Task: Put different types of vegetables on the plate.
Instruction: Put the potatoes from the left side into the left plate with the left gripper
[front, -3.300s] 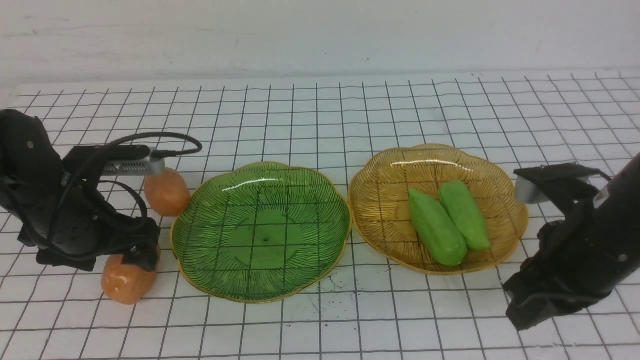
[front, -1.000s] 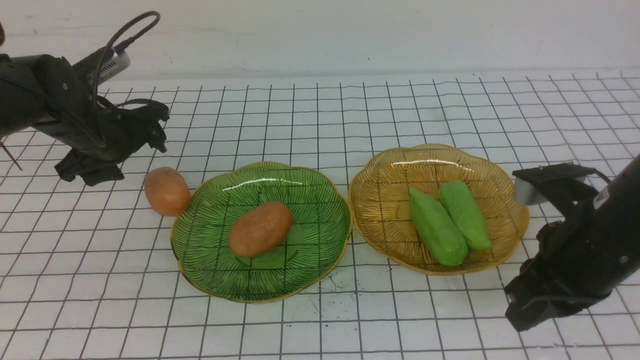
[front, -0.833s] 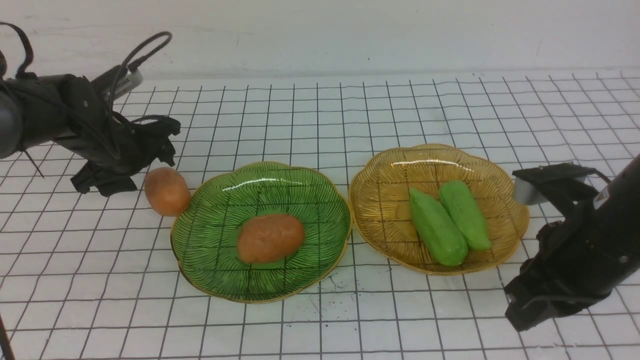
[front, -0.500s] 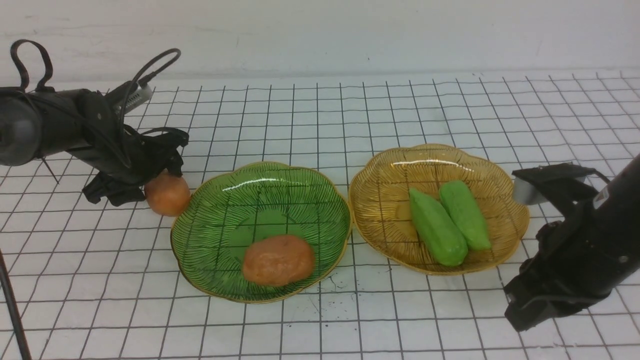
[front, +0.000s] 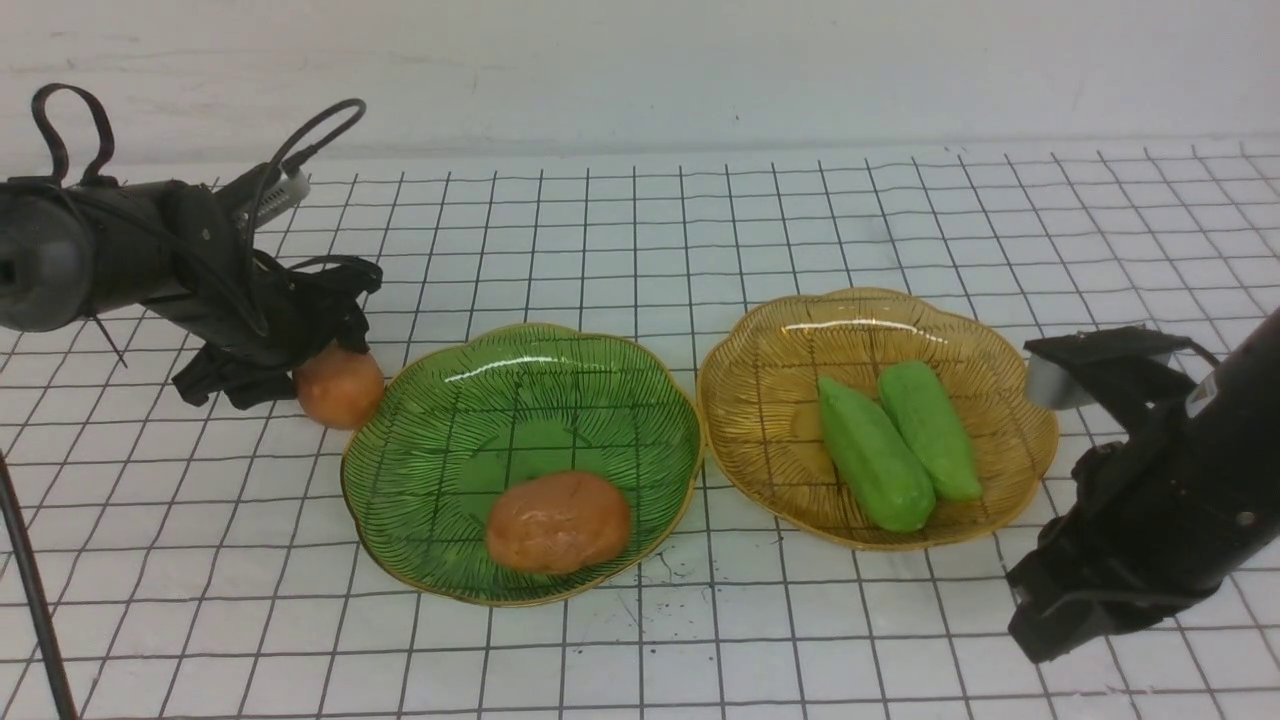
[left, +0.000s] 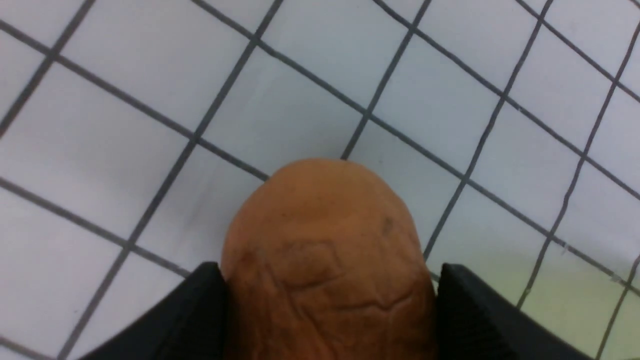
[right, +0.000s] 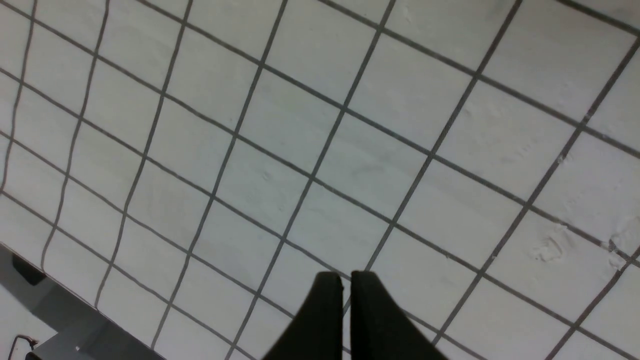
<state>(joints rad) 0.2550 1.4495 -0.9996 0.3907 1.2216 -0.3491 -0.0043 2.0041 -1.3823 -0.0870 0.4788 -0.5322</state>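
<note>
One orange-brown potato (front: 558, 522) lies in the front part of the green plate (front: 440, 420). The second potato (front: 342, 392) rests on the table just left of that plate. My left gripper (front: 322, 358) is down over it. In the left wrist view the two black fingers (left: 200, 300) press against both sides of this potato (left: 325, 240), with my left gripper (left: 330, 272) shut on it. Two light green cucumbers (front: 900, 445) lie side by side in the amber plate (front: 760, 400). My right gripper (front: 1040, 630) is shut and empty low over the table at the front right, as its wrist view (right: 346, 277) also shows.
The two plates almost touch each other mid-table. A white wall runs along the back of the gridded table. A thin dark rod (front: 30, 600) stands at the front left edge. The table's edge shows in the right wrist view (right: 60, 320).
The first potato went from the table into the green plate and rolled to its front. My left arm rose, then came down onto the second potato. The right arm has not moved.
</note>
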